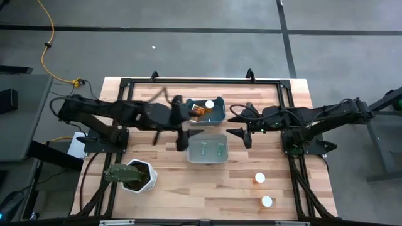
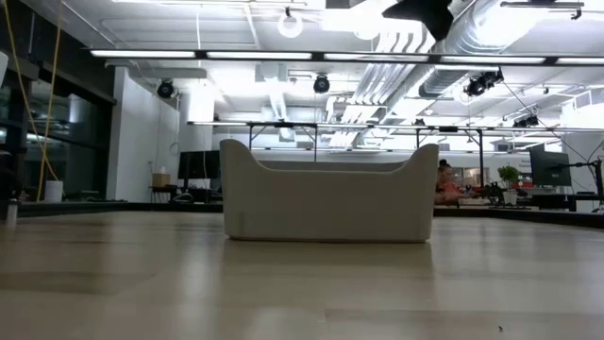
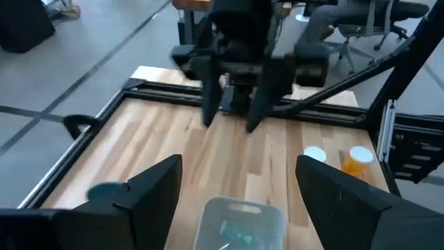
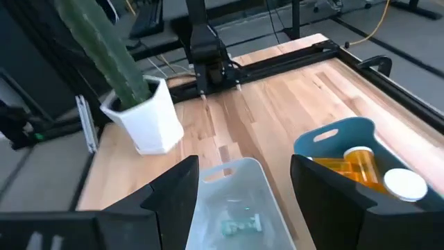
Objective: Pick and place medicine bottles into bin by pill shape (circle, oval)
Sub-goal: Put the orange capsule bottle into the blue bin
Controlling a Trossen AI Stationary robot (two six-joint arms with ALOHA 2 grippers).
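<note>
Setting: open-plan lab or workshop. Evidence: exposed ceiling ducts (image 2: 491,38), strip lights (image 2: 170,54), rows of desks with monitors (image 2: 552,170), taped concrete floor (image 1: 188,50).

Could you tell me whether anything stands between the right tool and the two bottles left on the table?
Nothing visible does. The right tool hangs open beside the bins; the two bottles stand nearer the table's front edge, bare wood between.

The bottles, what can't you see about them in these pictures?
- Pill shape: the medicine bottles are too small in the high view.
- Low view: the pale bin wall hides what is inside.
- Right wrist view: the right gripper fingers cover part of the blue bin.
</note>
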